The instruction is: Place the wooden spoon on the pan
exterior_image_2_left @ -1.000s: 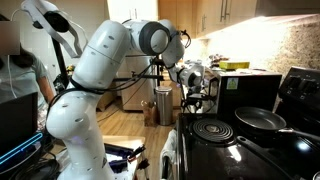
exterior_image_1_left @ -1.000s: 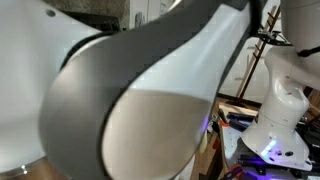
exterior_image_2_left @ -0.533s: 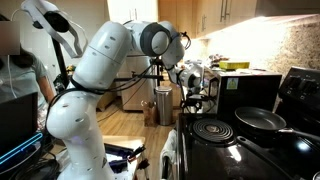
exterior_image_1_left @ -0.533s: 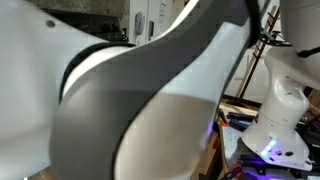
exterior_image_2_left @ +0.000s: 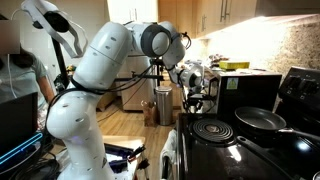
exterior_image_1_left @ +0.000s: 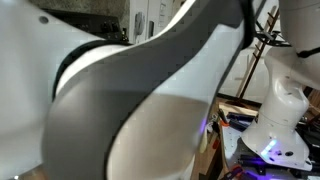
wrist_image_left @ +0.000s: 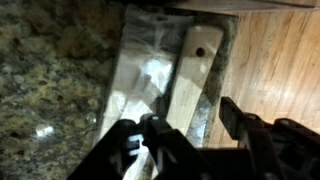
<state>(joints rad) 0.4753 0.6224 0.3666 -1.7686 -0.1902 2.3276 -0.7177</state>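
Observation:
In the wrist view the wooden spoon's (wrist_image_left: 190,75) slender light-tan handle, with a hole at its end, lies on a strip between a granite counter and a wood floor. My gripper (wrist_image_left: 195,135) is closing, its two dark fingers hanging just above on either side of the handle, not touching it. In an exterior view the gripper (exterior_image_2_left: 193,88) hangs at the counter's edge, left of the stove; the spoon is hidden there. The dark grey pan (exterior_image_2_left: 258,120) with its dark handle (exterior_image_2_left: 296,130) sits on the stove's far burner, well to the right of the gripper.
A wider clear plastic packet (wrist_image_left: 135,75) lies beside the spoon. Speckled granite (wrist_image_left: 50,80) is on the left, wood floor (wrist_image_left: 280,60) on the right. A black coil burner (exterior_image_2_left: 212,128) lies between gripper and pan. My arm (exterior_image_1_left: 150,100) blocks most of an exterior view.
The arm link filling the blocked exterior view has shifted a little. The gripper has hardly moved and is closing over the spoon.

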